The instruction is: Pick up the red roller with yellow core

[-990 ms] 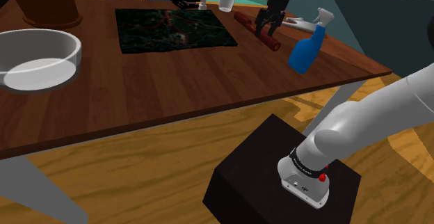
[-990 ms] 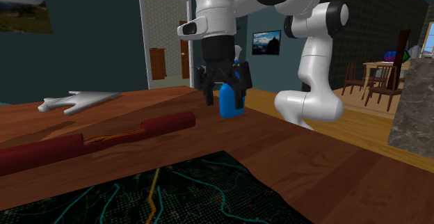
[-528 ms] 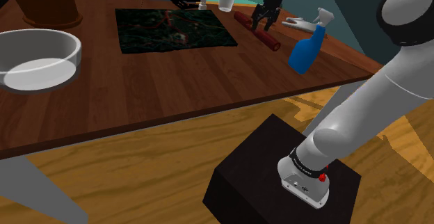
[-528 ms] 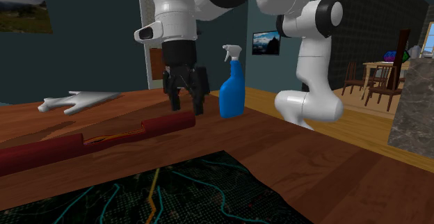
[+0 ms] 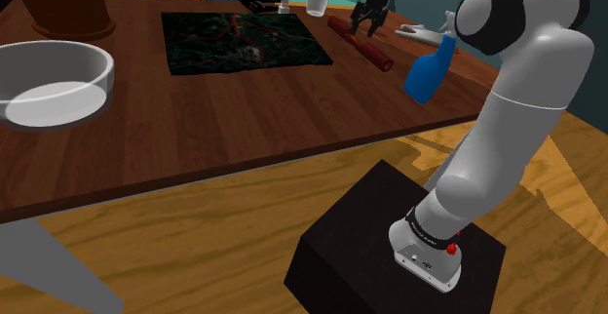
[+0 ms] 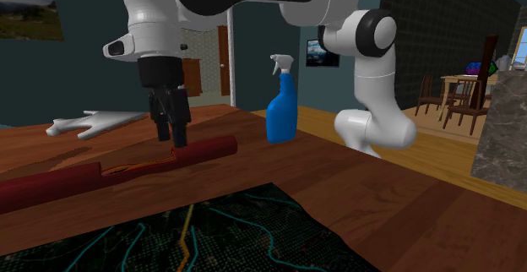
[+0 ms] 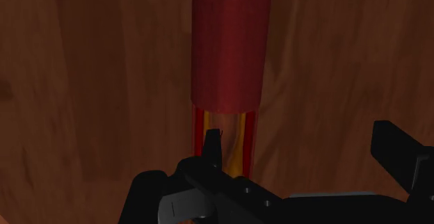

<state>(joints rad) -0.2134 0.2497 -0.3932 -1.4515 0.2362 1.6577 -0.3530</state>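
Red roller (image 6: 203,150) is lying on the wooden table (image 6: 405,203), running in from the second exterior view's left. Gripper (image 6: 173,141) is hanging just above its exposed yellow core (image 7: 238,142), fingers spread, clasping nothing. Blue spray bottle (image 6: 281,114) is standing further right

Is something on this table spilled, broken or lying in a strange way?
Nothing is spilled or tipped; the blue spray bottle stands upright. One odd sight: on the red roller the thick covering stops midway, leaving a thinner yellow-striped core bare. Probably its build, not damage. The open pincer hangs above this bare part.
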